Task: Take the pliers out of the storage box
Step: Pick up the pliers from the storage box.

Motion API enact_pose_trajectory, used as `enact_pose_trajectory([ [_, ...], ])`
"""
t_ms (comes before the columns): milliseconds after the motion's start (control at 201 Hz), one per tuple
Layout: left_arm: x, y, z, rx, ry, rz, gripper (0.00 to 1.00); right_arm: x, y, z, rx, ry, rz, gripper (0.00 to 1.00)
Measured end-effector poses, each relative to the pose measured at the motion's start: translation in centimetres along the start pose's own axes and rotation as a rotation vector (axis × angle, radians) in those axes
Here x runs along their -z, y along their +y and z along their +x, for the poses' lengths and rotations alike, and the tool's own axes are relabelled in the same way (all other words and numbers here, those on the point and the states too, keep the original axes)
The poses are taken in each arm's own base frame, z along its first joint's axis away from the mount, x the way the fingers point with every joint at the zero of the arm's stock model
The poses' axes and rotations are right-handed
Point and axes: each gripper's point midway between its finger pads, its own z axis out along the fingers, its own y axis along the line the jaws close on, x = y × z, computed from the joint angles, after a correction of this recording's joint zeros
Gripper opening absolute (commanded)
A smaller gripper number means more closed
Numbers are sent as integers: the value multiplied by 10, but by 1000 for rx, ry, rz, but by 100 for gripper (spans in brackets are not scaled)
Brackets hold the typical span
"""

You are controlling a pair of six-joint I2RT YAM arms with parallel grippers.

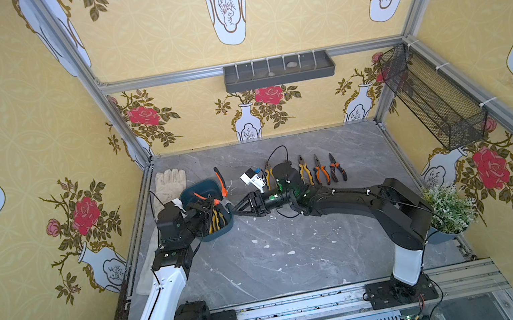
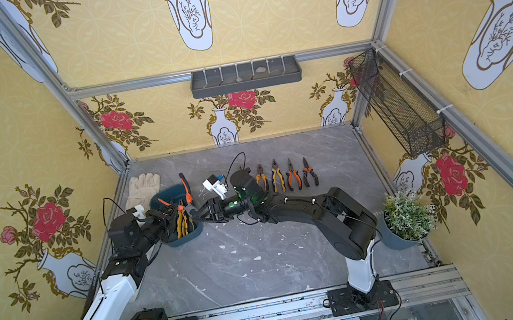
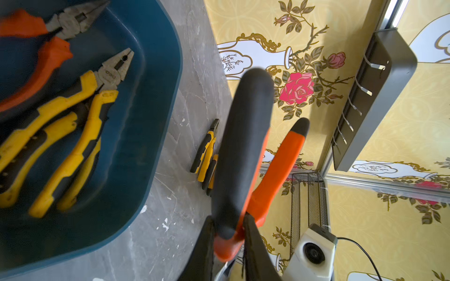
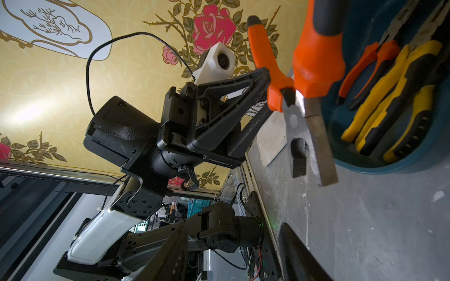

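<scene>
The dark teal storage box (image 1: 222, 232) (image 2: 187, 240) sits at the table's left. Several pliers lie in it, yellow-and-black (image 3: 60, 136) and orange-and-black (image 3: 43, 63). My left gripper (image 3: 229, 219) (image 1: 217, 207) is shut on one orange-and-black pair of pliers (image 3: 243, 146) (image 4: 316, 60), lifted beside the box's right rim. Its handles point up and away, and its metal head (image 4: 306, 136) hangs toward the table. My right gripper (image 4: 233, 226) (image 1: 236, 208) is open just right of that head, with nothing between its fingers. Several other pliers (image 1: 320, 171) (image 2: 277, 178) lie in a row on the table.
A pale work glove (image 1: 169, 182) lies behind the box at the far left. A potted plant (image 1: 447, 213) stands at the right edge. A grey divided tray (image 1: 279, 70) hangs on the back wall and a black mesh basket (image 1: 432, 100) on the right wall.
</scene>
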Motion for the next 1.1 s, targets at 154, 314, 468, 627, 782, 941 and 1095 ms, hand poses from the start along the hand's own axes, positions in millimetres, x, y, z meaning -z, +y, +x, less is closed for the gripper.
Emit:
enact_pose_trajectory([
  [154, -1, 7, 7, 61, 30, 9, 0, -2, -13, -4, -3, -13, 35, 56],
  [314, 6, 10, 11, 111, 31, 26, 0, -5, -22, -21, 7, -50, 79, 55],
  [468, 11, -2, 10, 103, 25, 52, 0, -8, -25, -27, 14, -53, 109, 55],
  [627, 12, -5, 11, 117, 34, 50, 0, -3, -43, -22, -11, -61, 189, 55],
  [782, 11, 1, 13, 126, 41, 38, 0, 3, -44, -26, 21, -80, 231, 56],
  [941, 11, 2, 14, 152, 44, 41, 0, 1, -52, -25, 16, -78, 238, 56],
  [1095, 9, 6, 16, 181, 52, 54, 0, -2, -62, -24, -5, -77, 189, 55],
])
